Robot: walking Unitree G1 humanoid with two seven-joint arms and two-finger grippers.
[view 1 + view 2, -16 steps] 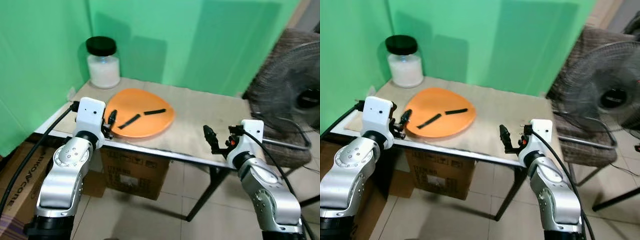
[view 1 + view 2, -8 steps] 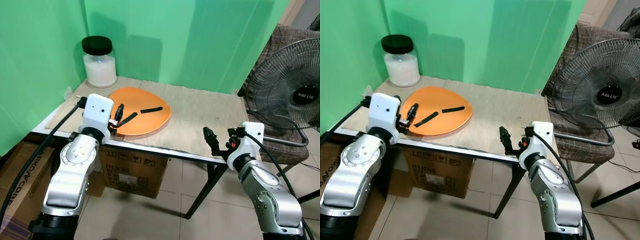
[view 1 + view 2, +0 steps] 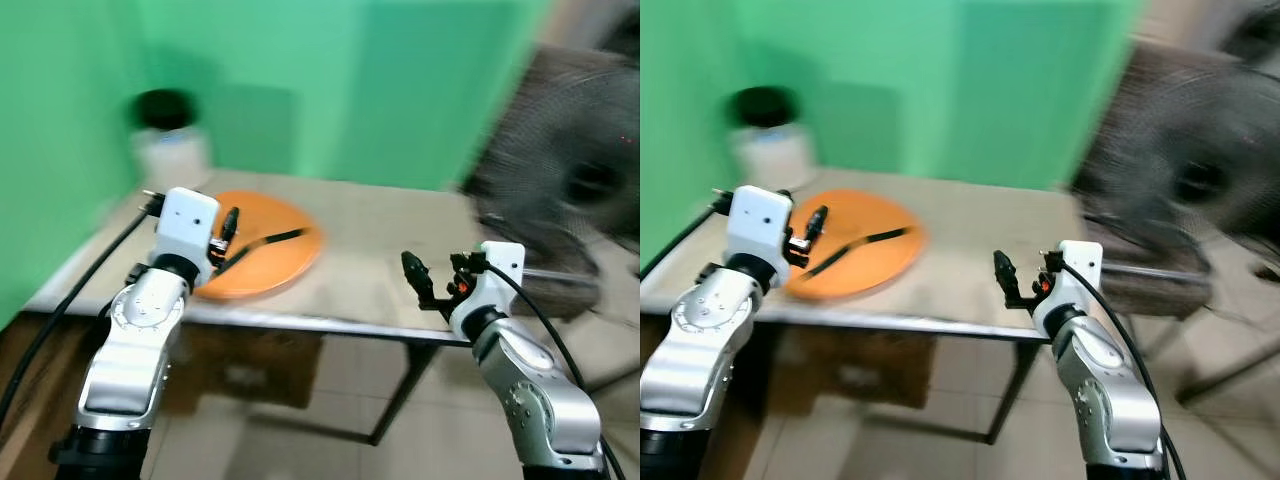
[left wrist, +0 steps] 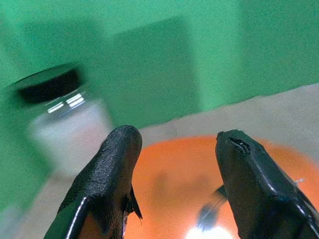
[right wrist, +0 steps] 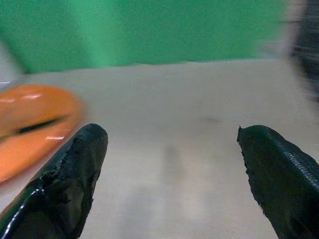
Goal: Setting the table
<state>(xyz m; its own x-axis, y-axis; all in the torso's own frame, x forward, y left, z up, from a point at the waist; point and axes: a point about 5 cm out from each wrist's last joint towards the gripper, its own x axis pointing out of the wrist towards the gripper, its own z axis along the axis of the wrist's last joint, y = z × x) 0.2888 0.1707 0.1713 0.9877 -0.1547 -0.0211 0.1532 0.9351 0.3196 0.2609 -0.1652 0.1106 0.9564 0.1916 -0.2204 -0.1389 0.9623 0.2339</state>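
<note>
Blurred head view, round orange plastic plate [image 3: 262,255] centre-left on beige desk [image 3: 390,250], left hand [image 3: 226,232] open and empty over plate's edge, right hand [image 3: 416,279] spread wide, empty, at desk's front edge.

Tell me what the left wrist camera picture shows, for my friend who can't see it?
The left gripper hangs open, its two black fingers spread above an orange plate on a pale table. Behind the plate, a blurry jar of white stuff with a black lid stands by a green wall.
</note>
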